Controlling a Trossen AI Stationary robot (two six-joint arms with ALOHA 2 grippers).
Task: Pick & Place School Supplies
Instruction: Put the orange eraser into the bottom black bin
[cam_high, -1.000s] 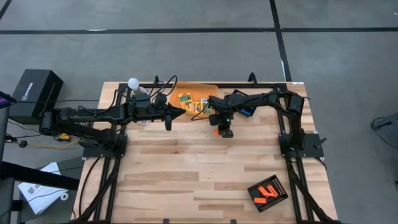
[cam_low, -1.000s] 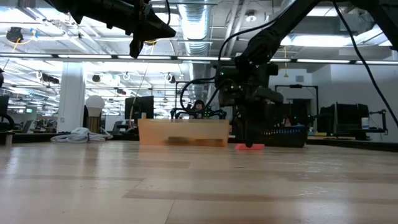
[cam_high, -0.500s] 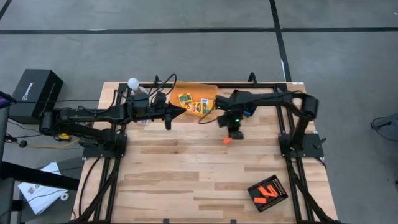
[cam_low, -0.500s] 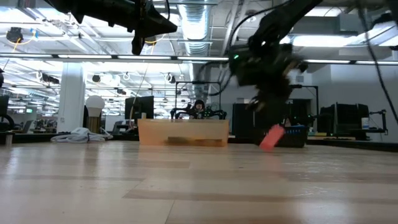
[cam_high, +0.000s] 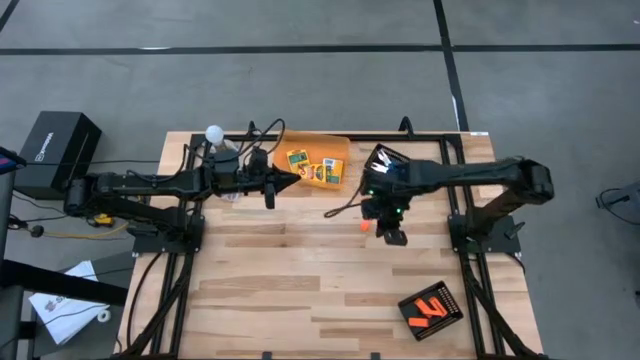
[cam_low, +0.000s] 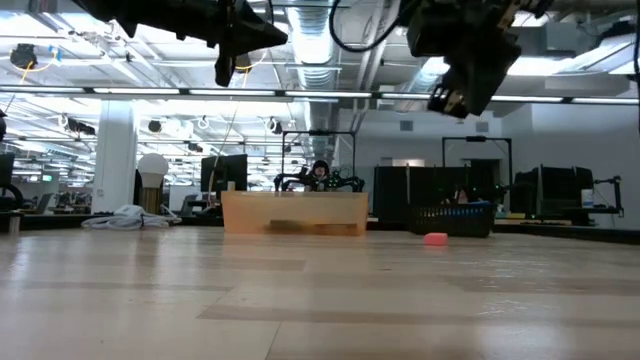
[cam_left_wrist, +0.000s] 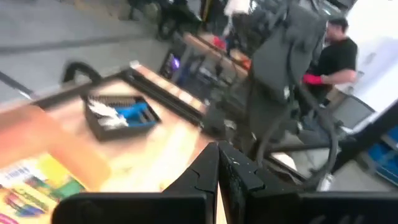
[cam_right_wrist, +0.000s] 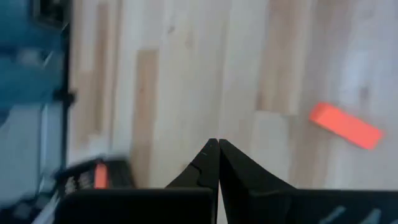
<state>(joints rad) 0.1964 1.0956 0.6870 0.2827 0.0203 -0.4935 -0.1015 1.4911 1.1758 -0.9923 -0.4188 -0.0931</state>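
Observation:
An orange stubby piece (cam_high: 364, 226) lies flat on the bare wood mid-table; it also shows in the low view (cam_low: 435, 238) and the right wrist view (cam_right_wrist: 345, 126). My right gripper (cam_high: 392, 236) hangs shut just right of it, raised well above the table (cam_low: 452, 100), touching nothing. My left gripper (cam_high: 271, 190) waits shut in the air, left of the translucent orange bin (cam_high: 335, 143). Yellow-and-green crayon boxes (cam_high: 311, 166) lie in that bin. Blue-handled scissors (cam_left_wrist: 127, 114) lie in a black tray (cam_high: 384, 158) to the bin's right.
A second black ribbed tray (cam_high: 431, 312) with orange pieces in it sits near the table's near right corner, also seen in the right wrist view (cam_right_wrist: 93, 177). Arm mounts stand at the left and right table edges. A person shows beyond the table (cam_left_wrist: 329, 53).
My right gripper has moved from beside the bin toward the right and near edges and has risen high. The orange piece went along from the table near the bin, hung tilted below the fingers half a second ago, and now lies flat on the wood, left of the gripper.

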